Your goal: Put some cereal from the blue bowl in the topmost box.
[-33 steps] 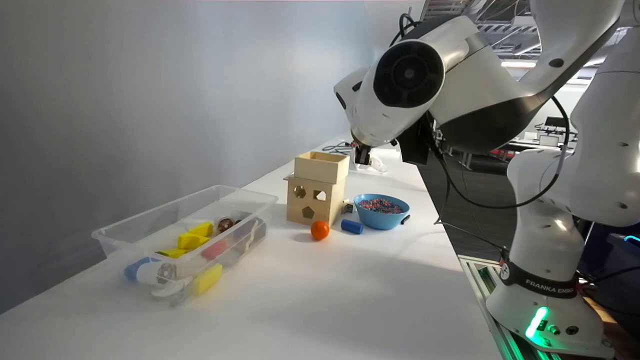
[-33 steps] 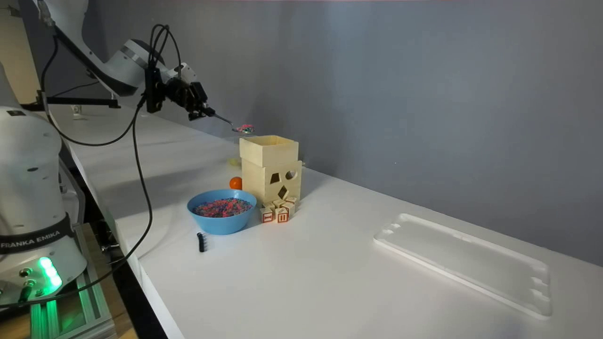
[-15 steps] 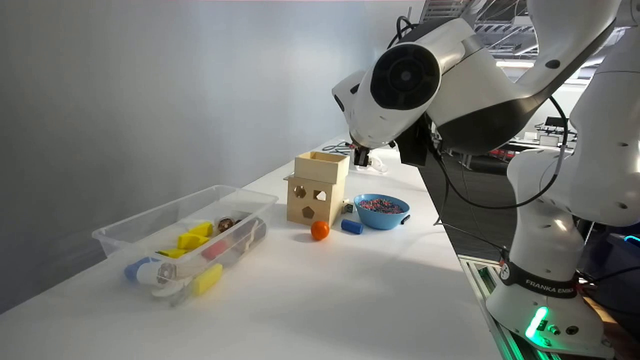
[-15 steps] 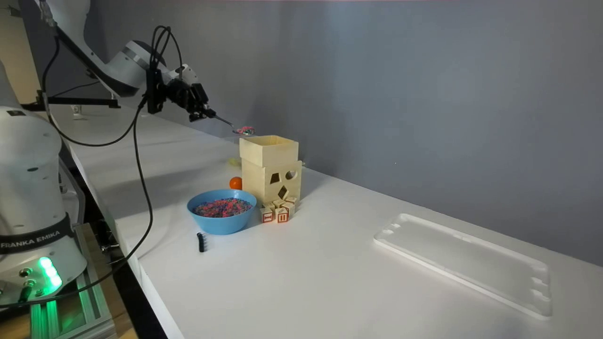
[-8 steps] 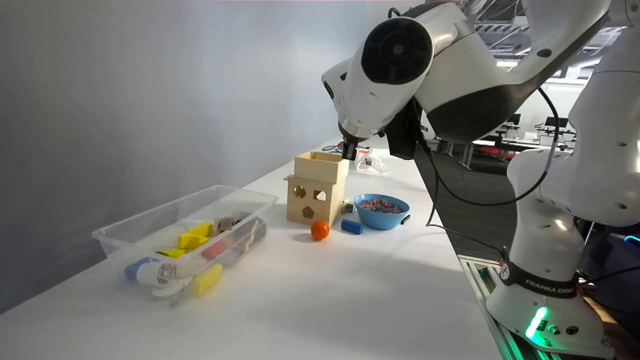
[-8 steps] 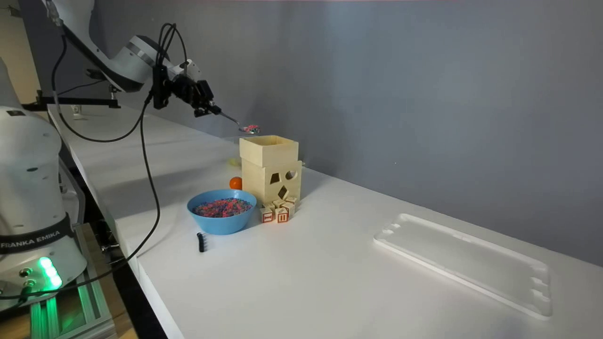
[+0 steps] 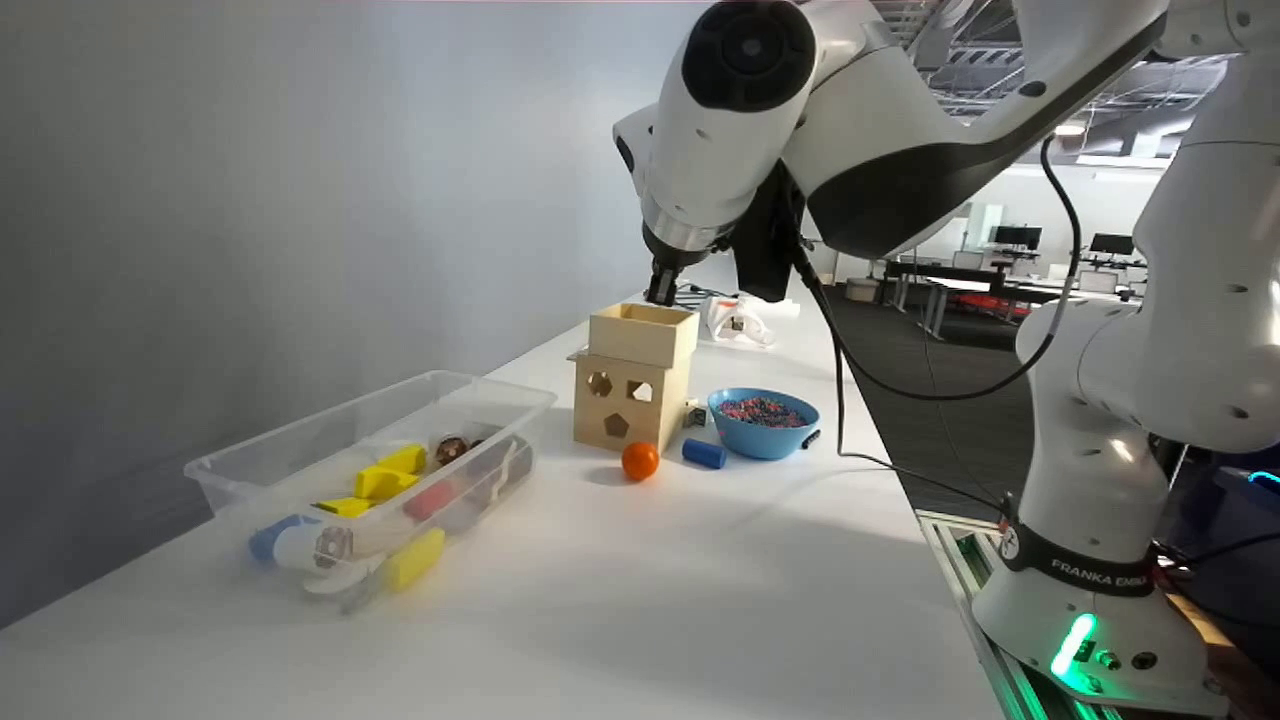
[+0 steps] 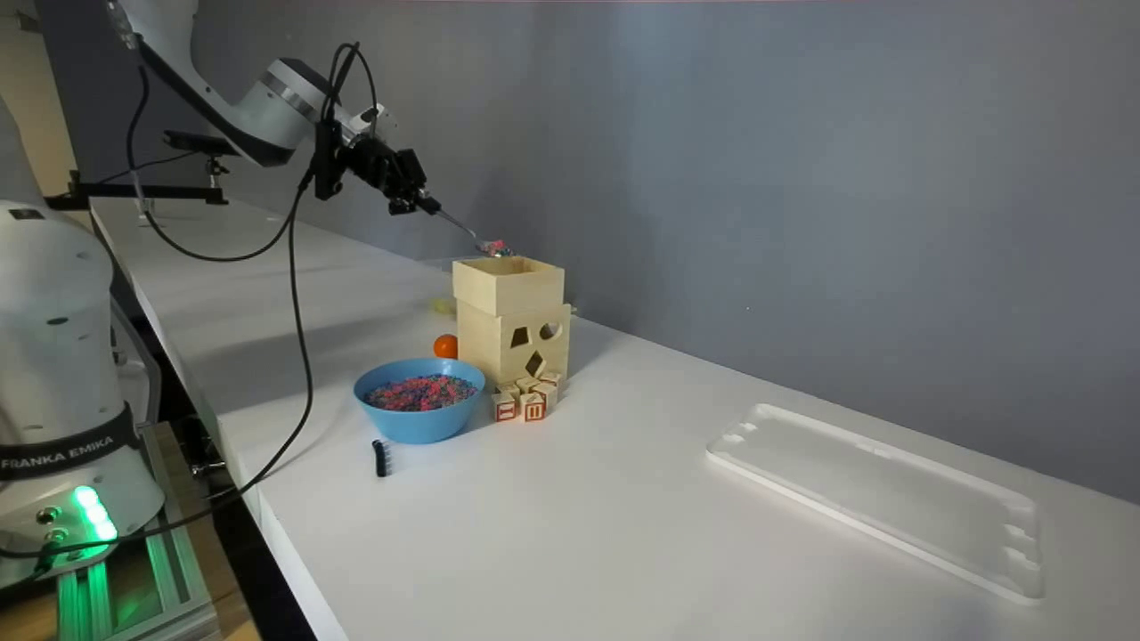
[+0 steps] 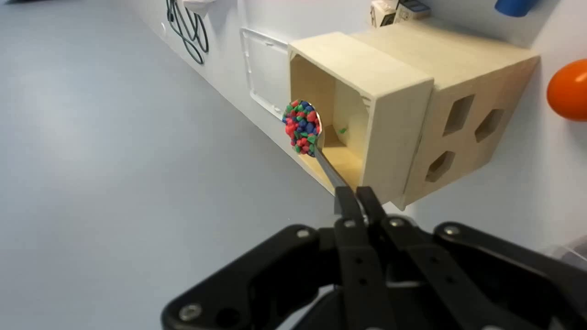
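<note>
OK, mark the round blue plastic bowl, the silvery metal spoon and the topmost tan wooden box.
Round blue plastic bowl (image 8: 419, 427): in an exterior view, outer wall.
Silvery metal spoon (image 9: 330, 169): in the wrist view, handle.
Topmost tan wooden box (image 9: 397, 137): in the wrist view, outer side wall.

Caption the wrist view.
Black gripper holding a silver metal spoon of red, green and blue cereal near an open rectangular tan wooden box.

hand (image 9: 355, 189): 1 | topmost box (image 8: 534, 292): 1 | blue bowl (image 8: 420, 428): 1 | cereal (image 8: 420, 393): too many to count | spoon (image 9: 330, 170): 1 | holed box (image 7: 616, 401): 1 | orange ball (image 7: 640, 461): 1 | blue cylinder (image 7: 704, 454): 1 | black piece (image 8: 380, 458): 1 | lettered blocks (image 8: 533, 408): at least 4 | clear bin (image 7: 310, 437): 1 | pale tray (image 8: 877, 499): 1
</note>
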